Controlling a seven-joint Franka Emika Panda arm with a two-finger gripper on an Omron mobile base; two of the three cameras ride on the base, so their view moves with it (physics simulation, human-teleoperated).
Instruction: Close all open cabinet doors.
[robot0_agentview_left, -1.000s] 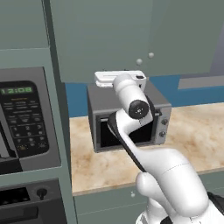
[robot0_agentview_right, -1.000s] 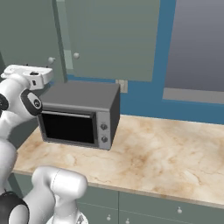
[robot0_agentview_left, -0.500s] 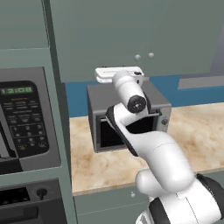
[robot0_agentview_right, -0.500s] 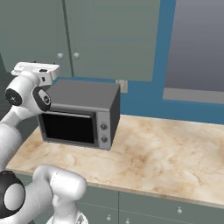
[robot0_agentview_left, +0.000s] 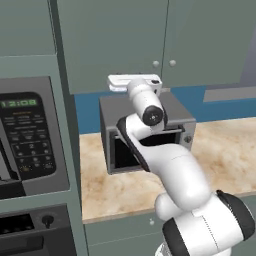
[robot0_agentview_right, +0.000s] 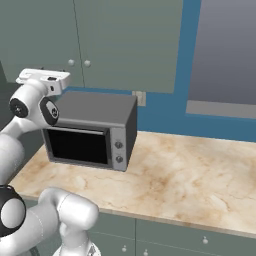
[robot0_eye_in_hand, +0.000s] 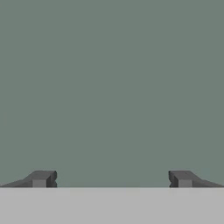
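Two grey-green cabinet doors hang above the counter, the left door (robot0_agentview_left: 112, 40) and the right door (robot0_agentview_left: 210, 40), both flush with their front, knobs (robot0_agentview_left: 156, 63) side by side at the lower inner corners. From the right base view the same left door (robot0_agentview_right: 40, 35) and right door (robot0_agentview_right: 130, 40) lie flat and level. My gripper (robot0_agentview_left: 134, 80) sits at the left door's lower edge, just above the toaster oven, and also shows from the other side (robot0_agentview_right: 44, 77). In the hand view my gripper (robot0_eye_in_hand: 111, 178) is open, its tips wide apart against a plain grey-green panel (robot0_eye_in_hand: 112, 87).
A silver toaster oven (robot0_agentview_right: 92, 130) with a dark glass door stands on the marble counter (robot0_agentview_right: 190, 175) right under my hand. A tall unit with a built-in microwave panel (robot0_agentview_left: 25, 135) stands at the left. Drawer fronts (robot0_agentview_right: 200, 240) run below the counter.
The left cabinet door has swung from ajar to flush with its neighbour. My hand has moved with it towards the cabinet front and up a little.
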